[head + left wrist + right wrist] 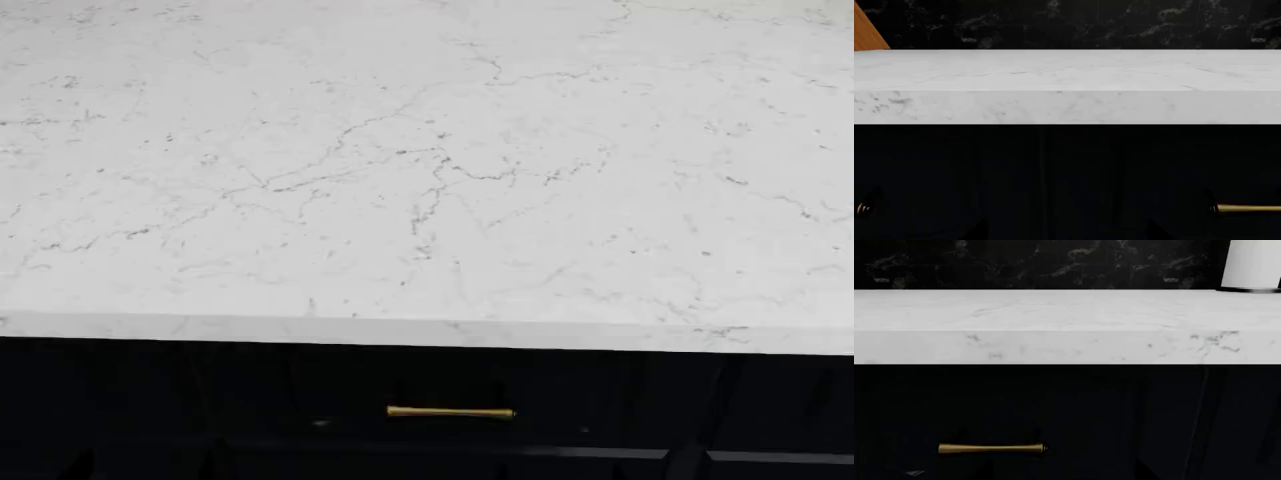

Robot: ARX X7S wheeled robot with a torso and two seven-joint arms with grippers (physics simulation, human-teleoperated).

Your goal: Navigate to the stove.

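A white, grey-veined marble countertop (427,170) fills the head view from left to right, its front edge running across above dark navy cabinet fronts (200,410) with one brass bar handle (450,412) lying horizontal. The left wrist view shows an orange-brown wooden object (867,30) at the counter's back; the right wrist view shows a white cylindrical object (1253,265) on a dark base. Black marbled wall tile (1034,262) backs the counter. The stove appears in no view, so its direction and long axis cannot be told. Neither claw is visible, so neither one's state can be told.
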